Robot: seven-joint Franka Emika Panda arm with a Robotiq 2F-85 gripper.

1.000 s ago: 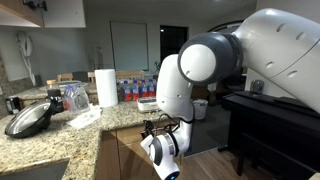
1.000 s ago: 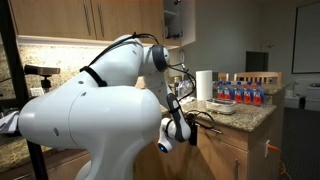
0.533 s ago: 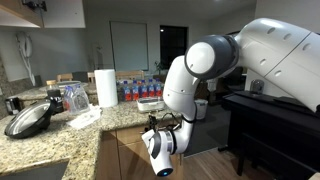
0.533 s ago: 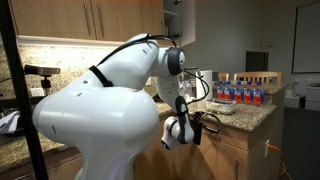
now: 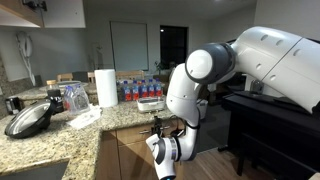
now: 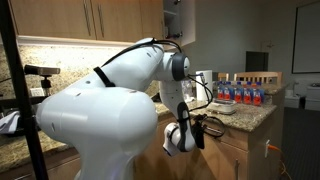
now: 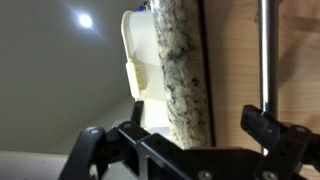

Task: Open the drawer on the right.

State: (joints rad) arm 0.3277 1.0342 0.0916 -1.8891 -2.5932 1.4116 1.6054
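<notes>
Drawer [image 7: 235, 70]: tan wood front w/ silver bar handle [image 7: 265, 50]; gripper [image 7: 172, 128] fingers spread wide.

The white arm [image 5: 205, 70] folds down from a high elbow, its wrist [image 5: 165, 155] held low. In the wrist view the black claw [image 7: 172, 128] has its jaws spread wide, fingers [image 7: 262, 125] well apart.
</notes>
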